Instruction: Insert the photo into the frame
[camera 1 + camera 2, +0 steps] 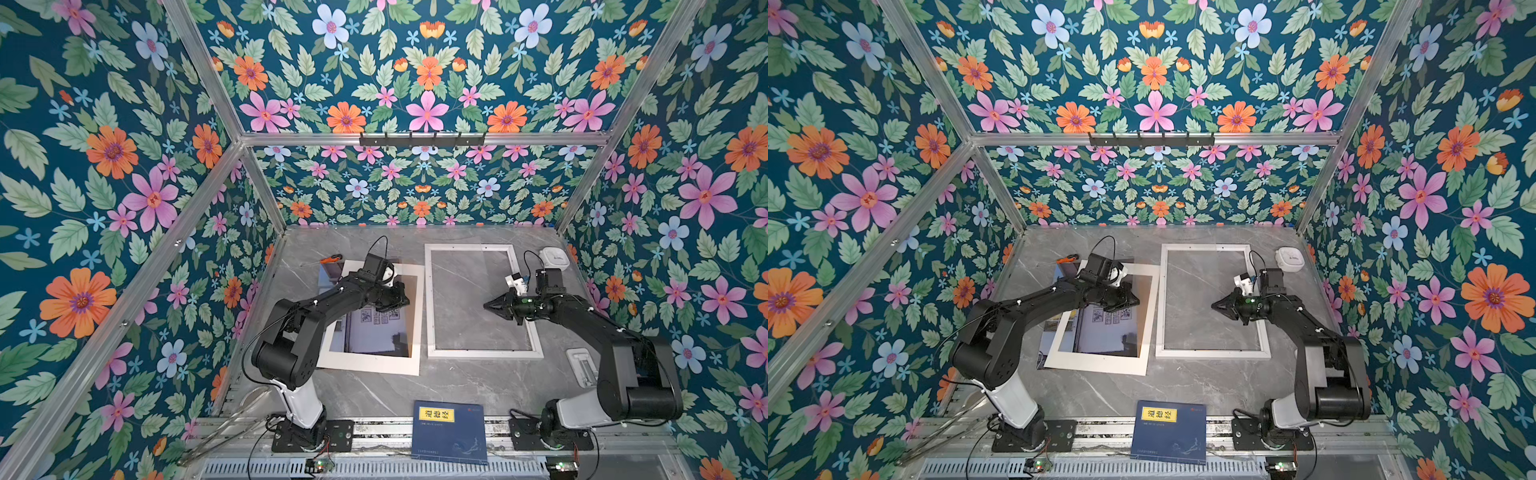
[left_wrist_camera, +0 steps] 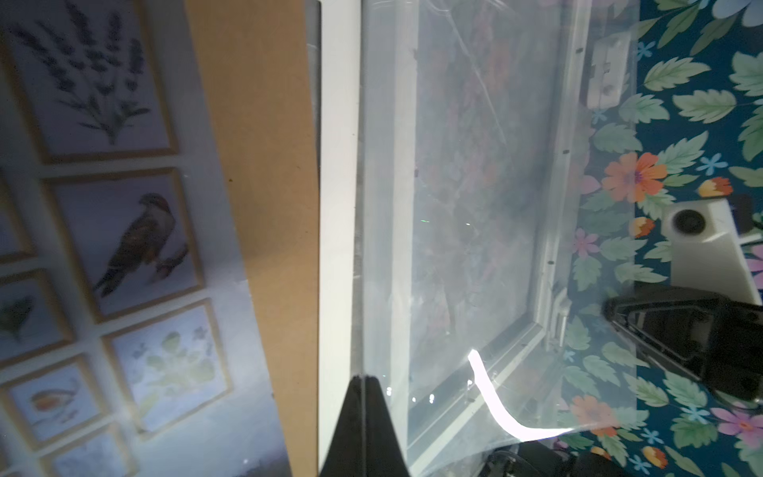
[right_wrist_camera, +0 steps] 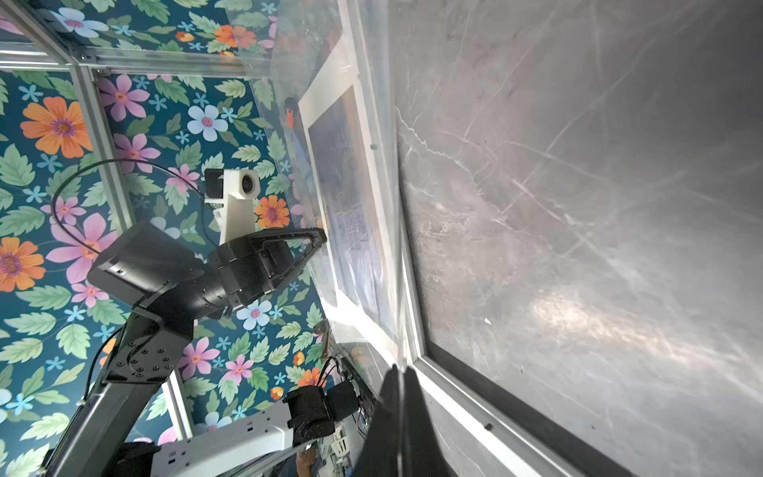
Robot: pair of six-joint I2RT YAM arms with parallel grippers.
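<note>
The photo lies on the left of the table under a wide white mat, with a brown backing board beside it. The white frame lies flat to its right, with bare table inside. A clear sheet hangs roughly level over the frame's left part, held at opposite edges by both arms. My left gripper is shut on one edge and my right gripper on the other. In both top views the sheet barely shows between the left gripper and the right gripper.
A dark blue book with a yellow label lies at the front edge. A white device sits at the back right, and a white holder by the right arm. An orange-handled tool lies behind the mat.
</note>
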